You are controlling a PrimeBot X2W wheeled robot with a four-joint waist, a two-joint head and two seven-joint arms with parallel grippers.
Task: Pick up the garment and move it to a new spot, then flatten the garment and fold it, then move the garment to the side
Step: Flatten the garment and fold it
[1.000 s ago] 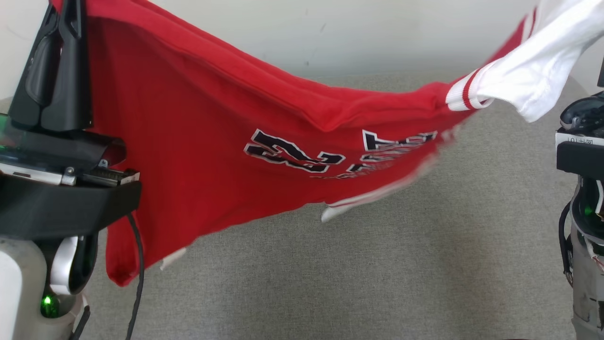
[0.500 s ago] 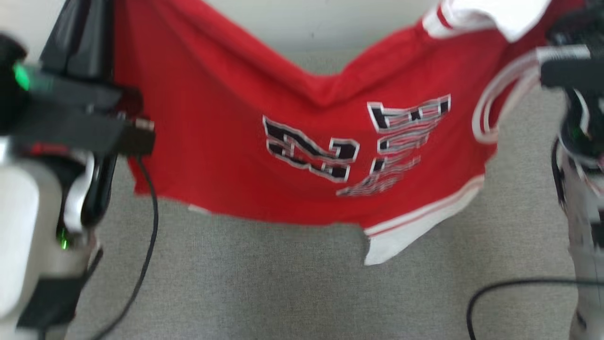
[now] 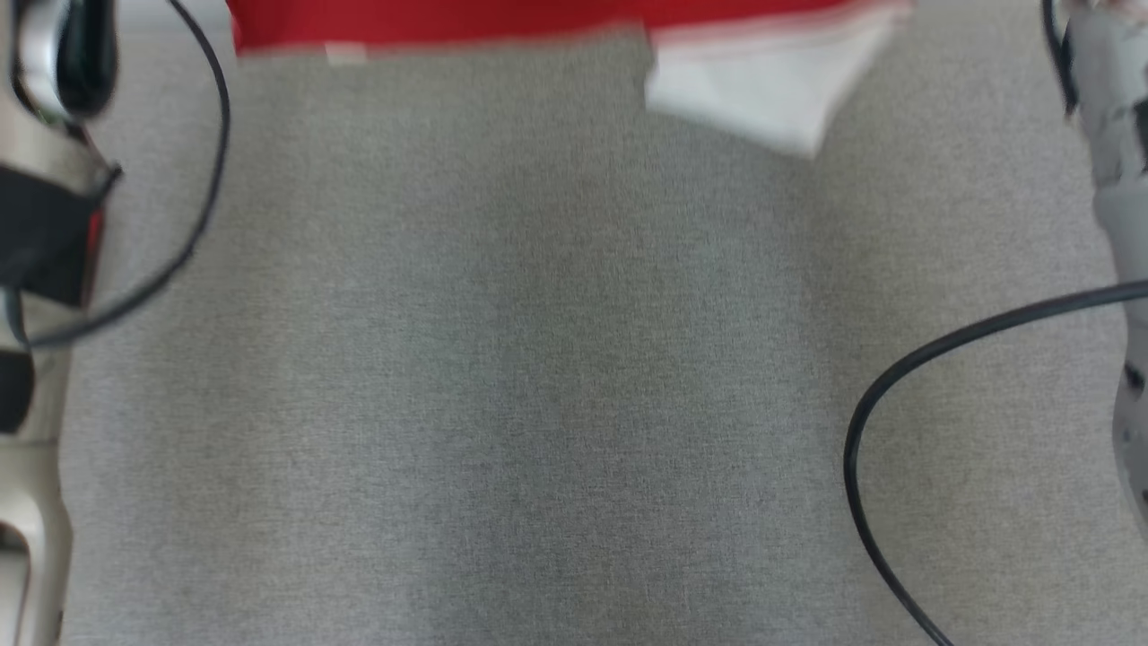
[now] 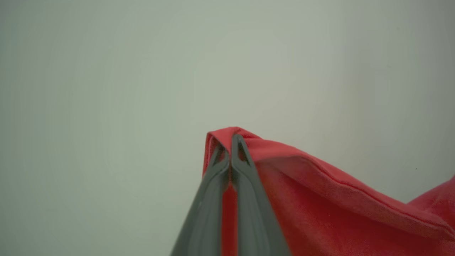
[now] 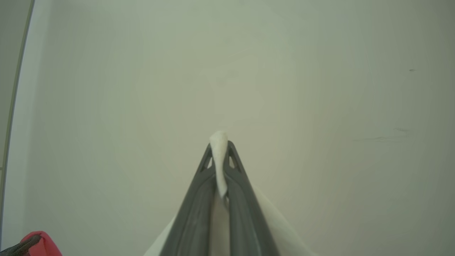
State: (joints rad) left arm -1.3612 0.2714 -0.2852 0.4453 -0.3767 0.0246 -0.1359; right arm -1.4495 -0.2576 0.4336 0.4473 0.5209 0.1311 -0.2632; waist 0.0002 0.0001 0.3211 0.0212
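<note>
The left gripper (image 4: 231,140) was seen at the lower centre of the left wrist view. Its fingers were pressed together on a red fold of the garment (image 4: 320,206), which was draped towards the lower right. In the right wrist view, the right gripper (image 5: 220,149) was clamped on a white part of it. In the blurred head view, the red hem and a white piece were shown along the top edge, with a grey surface (image 3: 538,359) below them in the frame.
</note>
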